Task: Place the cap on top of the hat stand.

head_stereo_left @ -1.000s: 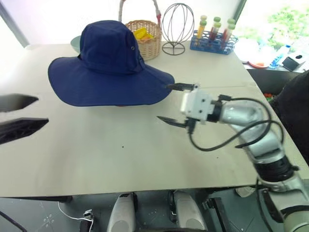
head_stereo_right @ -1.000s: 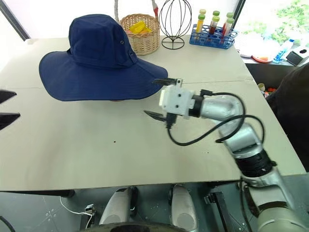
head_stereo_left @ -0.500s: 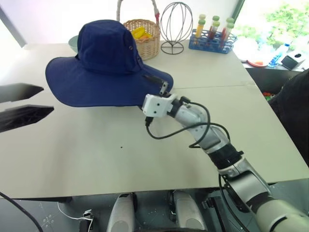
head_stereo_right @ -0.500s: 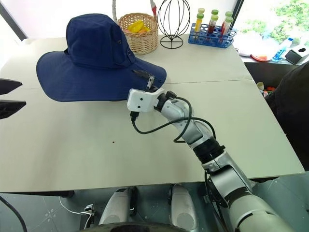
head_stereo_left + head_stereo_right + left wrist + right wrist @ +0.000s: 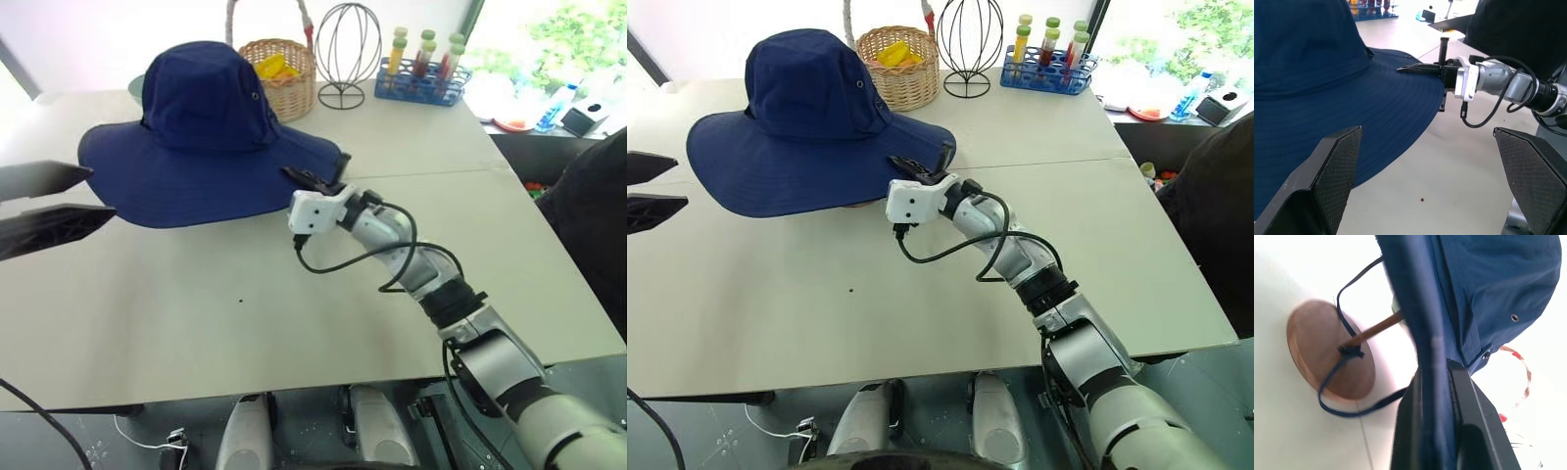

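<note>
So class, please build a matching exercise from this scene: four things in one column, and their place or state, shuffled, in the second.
Things:
1. navy-blue floppy fabric sun hat
2. woven wicker basket
3. left pincer
4. right pincer

Places or states:
A. open, holding nothing
B. resting over the brown wooden hat stand
C. shut on the hat's brim
D. behind the hat, beside the black wire globe-shaped stand

Pairs: 1-B, 2-D, 3-A, 4-C

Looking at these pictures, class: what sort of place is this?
Probably a robot test bench in a lab or workshop: a plain white table set with props, such as a test-tube rack, a wicker basket and a wire stand.
</note>
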### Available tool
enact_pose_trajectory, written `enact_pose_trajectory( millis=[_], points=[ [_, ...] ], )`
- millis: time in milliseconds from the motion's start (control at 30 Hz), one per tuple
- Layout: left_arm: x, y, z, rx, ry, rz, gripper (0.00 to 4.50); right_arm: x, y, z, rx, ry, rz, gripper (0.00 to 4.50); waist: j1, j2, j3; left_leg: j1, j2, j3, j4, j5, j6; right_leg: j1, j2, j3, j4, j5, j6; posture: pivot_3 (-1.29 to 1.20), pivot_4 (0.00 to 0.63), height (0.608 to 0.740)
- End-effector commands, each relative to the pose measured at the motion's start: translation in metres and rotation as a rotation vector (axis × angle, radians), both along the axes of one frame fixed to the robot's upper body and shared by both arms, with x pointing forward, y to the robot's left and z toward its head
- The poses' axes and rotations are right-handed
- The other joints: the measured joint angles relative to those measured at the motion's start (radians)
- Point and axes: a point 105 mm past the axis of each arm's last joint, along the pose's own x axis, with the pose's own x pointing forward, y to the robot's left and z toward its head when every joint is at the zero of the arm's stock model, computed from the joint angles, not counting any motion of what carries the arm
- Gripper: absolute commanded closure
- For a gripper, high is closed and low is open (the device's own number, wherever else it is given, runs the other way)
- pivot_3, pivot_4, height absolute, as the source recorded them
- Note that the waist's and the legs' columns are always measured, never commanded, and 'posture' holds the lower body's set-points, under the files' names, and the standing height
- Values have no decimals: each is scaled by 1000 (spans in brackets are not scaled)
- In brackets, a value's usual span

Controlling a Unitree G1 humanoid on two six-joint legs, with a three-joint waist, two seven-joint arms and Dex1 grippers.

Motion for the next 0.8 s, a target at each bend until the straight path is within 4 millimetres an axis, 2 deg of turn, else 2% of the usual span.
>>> enact_pose_trajectory(
  millis=[33,267,400,567,667,800],
  points=[
    [1,0,4,7,-35,1,0,-5,0,29,-37,-212,21,4463,0,0,0,0,0,0,0,0,0,0,0,0,0,0,0,0,150,740],
    [6,0,6,7,-50,3,0,-10,4,40,-150,-521,56,4463,-3,0,0,0,0,0,0,0,0,-1,0,0,0,0,0,0,150,740],
    [7,0,5,6,-58,2,0,-14,11,31,-187,-600,98,4463,-4,0,0,0,0,0,-1,0,0,-1,1,1,0,0,0,0,150,740],
    [7,-1,4,3,-71,0,0,-14,13,14,-212,-613,117,4463,-4,-1,0,0,0,0,-1,0,0,-1,1,1,0,0,-1,0,150,740],
    [8,0,6,-2,-80,10,0,-7,10,4,-216,-564,84,4463,-4,-1,0,0,0,-1,0,0,0,0,1,1,0,0,-1,0,150,740],
    [10,0,6,0,-84,14,0,6,5,6,-137,-459,10,4463,-3,-1,0,0,0,-1,0,0,0,0,1,1,0,0,-1,0,150,740]
  ],
)
